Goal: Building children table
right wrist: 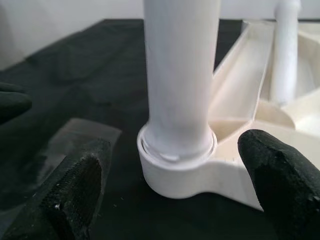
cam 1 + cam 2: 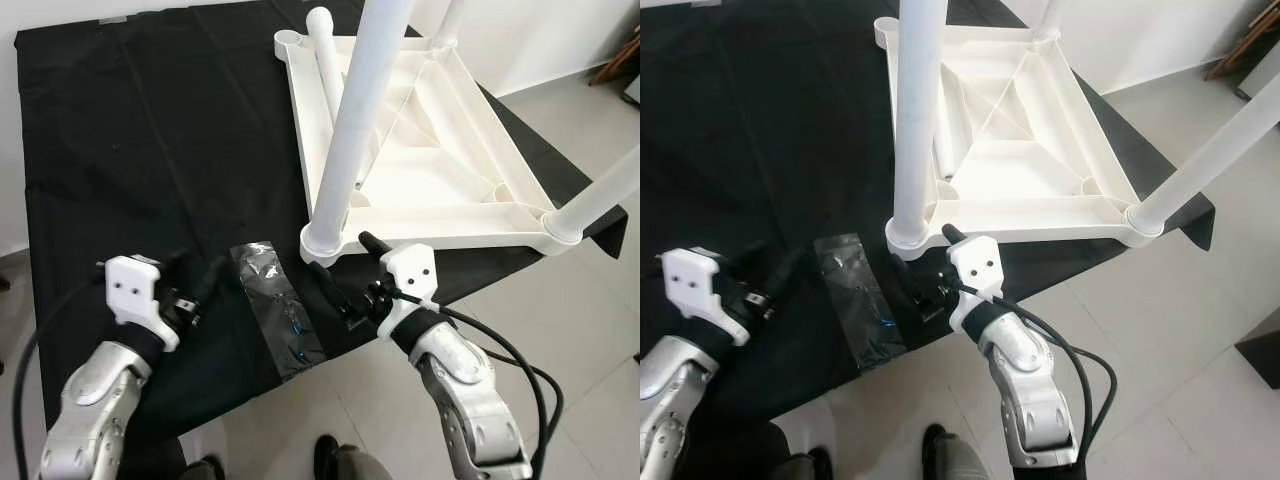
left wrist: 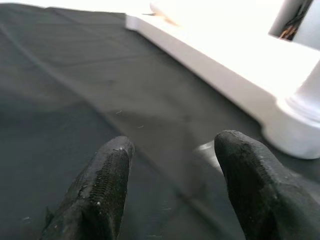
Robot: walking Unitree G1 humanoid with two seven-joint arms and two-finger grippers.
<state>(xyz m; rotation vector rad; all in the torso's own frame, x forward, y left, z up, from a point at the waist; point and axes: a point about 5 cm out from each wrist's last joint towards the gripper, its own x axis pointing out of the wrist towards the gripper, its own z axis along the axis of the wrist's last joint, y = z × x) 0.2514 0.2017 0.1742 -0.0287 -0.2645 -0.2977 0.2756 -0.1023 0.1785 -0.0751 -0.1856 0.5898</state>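
The white children's table point(image 2: 420, 170) lies upside down in the upper right of the frame, on the black-draped desk point(image 2: 130, 150). Its near leg point(image 2: 355, 130) stands in the corner socket. The right tool point(image 2: 340, 272) gapes open just before that socket. The left tool point(image 2: 200, 285), also open, hovers lower left beside a clear plastic bag point(image 2: 275, 305).

No legible text, label, brand, number or sign appears on the white table top point(image 2: 420, 150), its legs, the clear plastic bag point(image 2: 275, 305) or the black cloth point(image 2: 150, 150).
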